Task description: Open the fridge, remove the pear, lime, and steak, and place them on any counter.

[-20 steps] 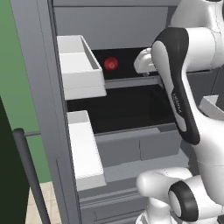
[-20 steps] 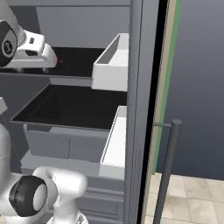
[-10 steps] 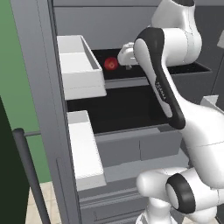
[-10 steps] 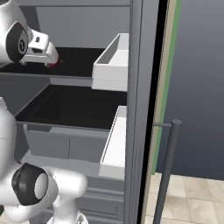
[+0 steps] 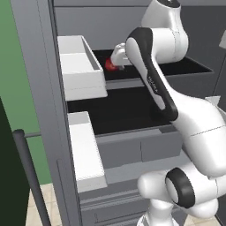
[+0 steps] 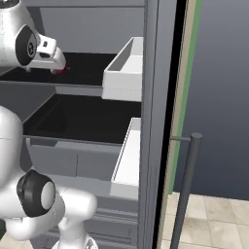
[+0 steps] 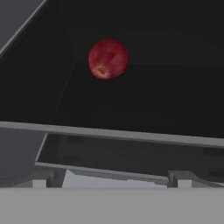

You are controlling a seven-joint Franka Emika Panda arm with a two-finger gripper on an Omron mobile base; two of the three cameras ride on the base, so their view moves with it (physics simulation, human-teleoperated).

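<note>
Reaching into the open fridge (image 5: 39, 66), the arm rises from the base at the 5 o'clock corner of the left base view, bends at a dark-jointed elbow, and extends its forearm toward 11 o'clock, with the wrist turned in over the upper black shelf (image 5: 185, 68). The gripper (image 5: 115, 58) sits at the front of that shelf, directed at the pear (image 5: 109, 65), which lies on the shelf just beside the fingers at about their 8 o'clock. In the right base view, the hand (image 6: 46, 54) appears at 10 o'clock, level with the same shelf, with a sliver of the dark red fruit visible just beyond it.

In the hand view, the pear (image 7: 108, 59) rests alone on the dark shelf floor at roughly 12 o'clock, apart from both fingertips (image 7: 179, 180), which stand wide at the bottom edge. The pincer is fully spread and holds nothing.

A white door bin (image 5: 81, 66) projects at the 9 o'clock side of the shelf, with a second bin (image 5: 86, 152) below it. The lower shelf (image 6: 82, 119) is bare and black. The door's bar handle (image 6: 187, 185) stands at 4 o'clock in the right base view.
</note>
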